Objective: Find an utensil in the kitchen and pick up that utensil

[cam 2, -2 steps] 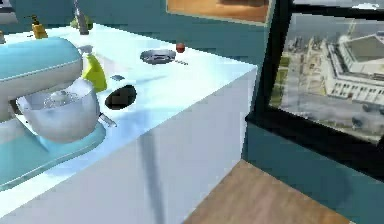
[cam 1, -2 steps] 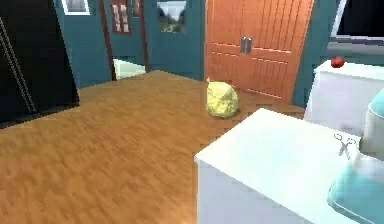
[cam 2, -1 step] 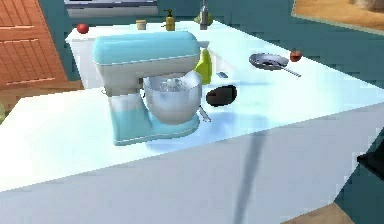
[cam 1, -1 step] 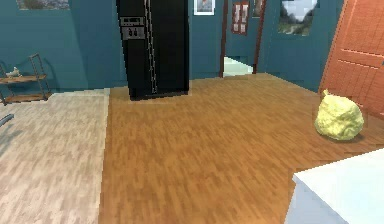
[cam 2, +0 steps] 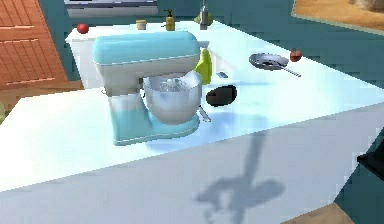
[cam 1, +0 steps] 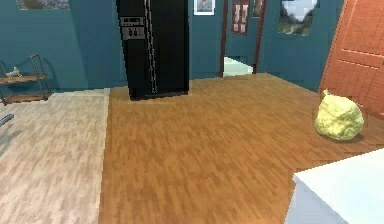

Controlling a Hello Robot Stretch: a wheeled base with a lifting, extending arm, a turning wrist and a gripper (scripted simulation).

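Utensil unconfirmed: likeliest small grey sliver [cam 2: 221, 75] lying on white kitchen surface [cam 2: 60, 160], between teal stand mixer [cam 2: 150, 85] and dark round frying pan [cam 2: 268, 62]. End effector state, load: cannot tell. Advice: confirm shape closer, reach clear of mixer.

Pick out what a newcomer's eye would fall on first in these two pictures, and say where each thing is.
In the arm side view, a big pale blue mixer with a shiny bowl stands on the white counter, left of the middle. In the forward view, a tall black fridge stands against the teal wall, and a lumpy yellow sack sits on the wooden floor near the orange door at the right.
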